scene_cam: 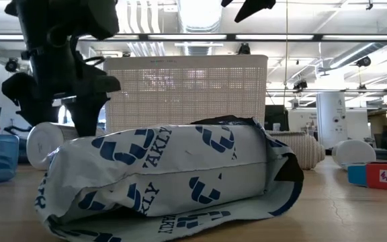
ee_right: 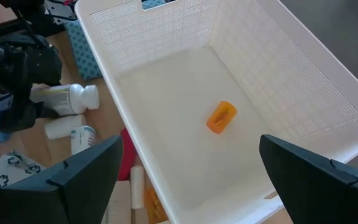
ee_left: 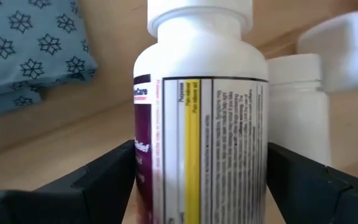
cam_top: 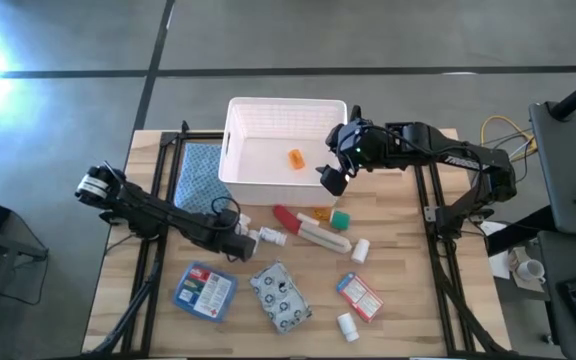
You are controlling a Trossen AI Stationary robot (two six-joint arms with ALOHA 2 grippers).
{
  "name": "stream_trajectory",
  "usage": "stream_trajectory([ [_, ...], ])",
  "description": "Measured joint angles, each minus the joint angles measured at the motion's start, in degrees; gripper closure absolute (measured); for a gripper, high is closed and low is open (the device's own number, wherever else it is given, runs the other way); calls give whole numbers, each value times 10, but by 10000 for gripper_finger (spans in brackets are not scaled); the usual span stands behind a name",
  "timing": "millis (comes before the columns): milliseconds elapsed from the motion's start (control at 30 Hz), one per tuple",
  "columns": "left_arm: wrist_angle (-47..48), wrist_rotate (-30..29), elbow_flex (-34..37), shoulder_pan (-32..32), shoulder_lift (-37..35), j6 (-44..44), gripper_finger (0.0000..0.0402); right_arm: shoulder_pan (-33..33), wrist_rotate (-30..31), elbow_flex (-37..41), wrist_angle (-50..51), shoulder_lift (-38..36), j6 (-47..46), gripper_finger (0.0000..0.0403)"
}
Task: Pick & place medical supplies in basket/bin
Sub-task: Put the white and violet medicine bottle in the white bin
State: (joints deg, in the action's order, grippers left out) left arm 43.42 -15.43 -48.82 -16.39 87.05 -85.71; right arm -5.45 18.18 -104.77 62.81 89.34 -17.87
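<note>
We see the white rectangular plastic basket with slotted walls [cam_top: 268,118] at the far middle of the wooden table [cam_top: 408,300], holding a single small orange bottle [cam_top: 295,158] on its floor. The right gripper [cam_top: 333,178] hangs over the basket's near right corner with its fingers spread wide and nothing between them. Near the basket's left corner, the left gripper [cam_top: 240,243] sits low over the table, its fingers on either side of a white pill bottle with a printed label [ee_left: 201,134]; we cannot tell whether they press it. A second white bottle [ee_left: 297,112] lies just beyond. A red tube [cam_top: 290,217], a cream tube [cam_top: 323,237], a blue flat packet [cam_top: 205,289], a grey-white spotted pouch [cam_top: 281,297] and a red-white packet [cam_top: 359,296] lie nearer us. A blue patterned cloth [cam_top: 200,172] lies left of the basket.
</note>
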Motion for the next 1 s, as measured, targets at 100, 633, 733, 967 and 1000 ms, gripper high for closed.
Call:
stream_trajectory([
  [100,-11,2,13,0,0,-4,92,0,0,0,0,0,-1,35],
  [633,-5,59,-4,-5,-4,-2,157,0,0,0,-1,0,1,35],
  [733,2,56,-29,-18,-14,-1,164,-2,0,0,-2,0,3,35],
  [967,122,-38,-131,-44,-56,6,160,-2,-2,0,-6,0,3,35],
  [1000,134,-60,-149,-48,-62,16,160,-2,-2,0,-6,0,3,35],
])
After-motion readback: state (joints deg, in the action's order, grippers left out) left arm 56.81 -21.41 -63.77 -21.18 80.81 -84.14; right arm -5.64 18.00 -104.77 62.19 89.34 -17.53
